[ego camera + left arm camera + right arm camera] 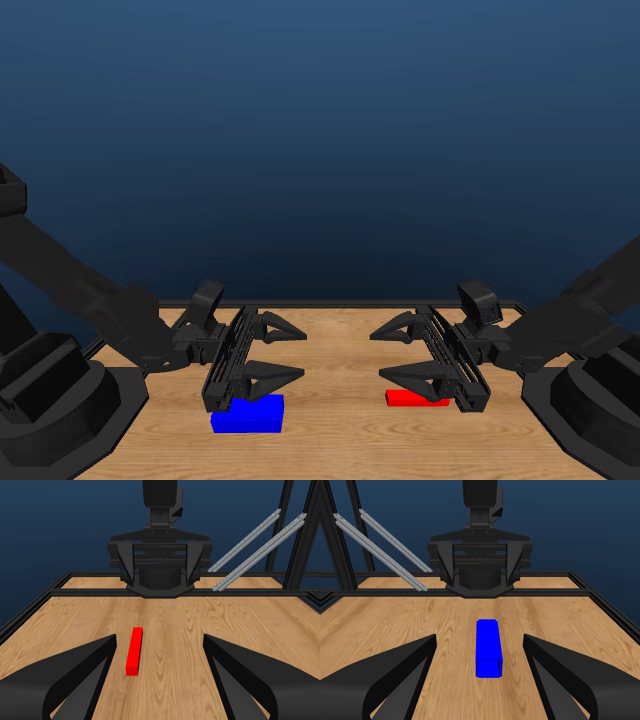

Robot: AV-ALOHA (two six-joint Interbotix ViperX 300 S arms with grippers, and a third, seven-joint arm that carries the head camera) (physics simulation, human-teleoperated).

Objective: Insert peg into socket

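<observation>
Meanwhile, on the wooden table (340,440): two black arms face each other, claws toward the middle, both held above the surface w/ nothing between their jaws.

Left claw (283,351) — jaws spread wide, empty. Head view shows it hanging over the socket (247,414), a chunky blue block lying flat on the table near the front edge, partly tucked under the claw's body. No contact visible btwn claw and block.

Right claw (396,351) — jaws likewise spread wide, empty. Below it lies the peg (412,398), a thin red stick flat on the table, its outer end hidden behind the claw's rail. Again no contact to be seen.

Peg and socket sit well apart, socket on the robot's left side, peg on its right.

Left wrist view: own jaws parted at the lower corners; the peg (134,650) lies on the bare wood ahead, closer to one jaw than the other, w/ the right arm (160,555) facing from across the table. Two grey rails (257,547) lean against the black frame behind.

Right wrist view: own jaws parted the same way; the socket (488,648) lies lengthwise ahead, roughly centred btwn them, its near end showing a dark opening. Left arm (480,555) stands opposite.
</observation>
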